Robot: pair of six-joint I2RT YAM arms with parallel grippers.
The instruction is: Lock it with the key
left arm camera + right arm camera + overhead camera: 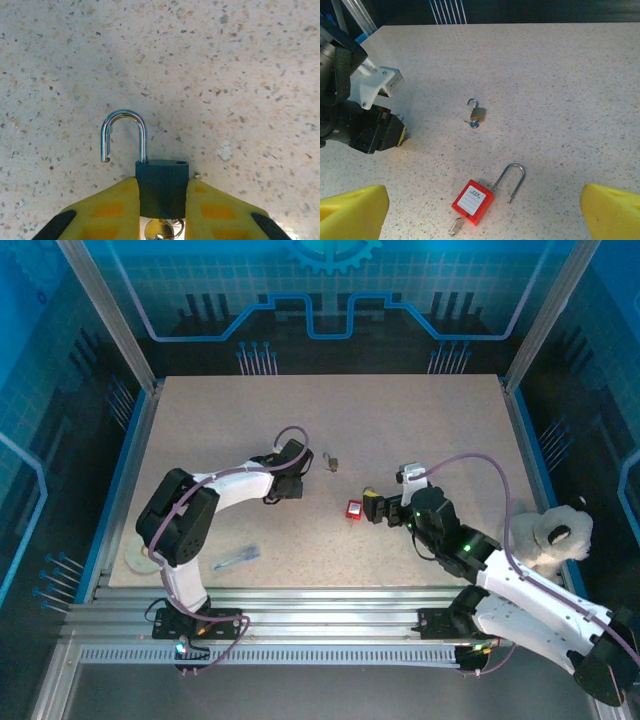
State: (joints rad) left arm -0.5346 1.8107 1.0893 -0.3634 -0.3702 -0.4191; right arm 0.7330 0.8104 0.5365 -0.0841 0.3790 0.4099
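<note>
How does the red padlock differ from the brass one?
The red padlock is bigger and bears a white label; the brass padlock is smaller and plain. The red padlock has a bare metal key at its base; the brass padlock has a blue-headed key. Both lie flat, shackles open.

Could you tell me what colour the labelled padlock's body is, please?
The padlock body is red; the right wrist view shows it best.

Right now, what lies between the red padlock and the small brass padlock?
Bare table, except the key against the brass padlock, in the right wrist view.
</note>
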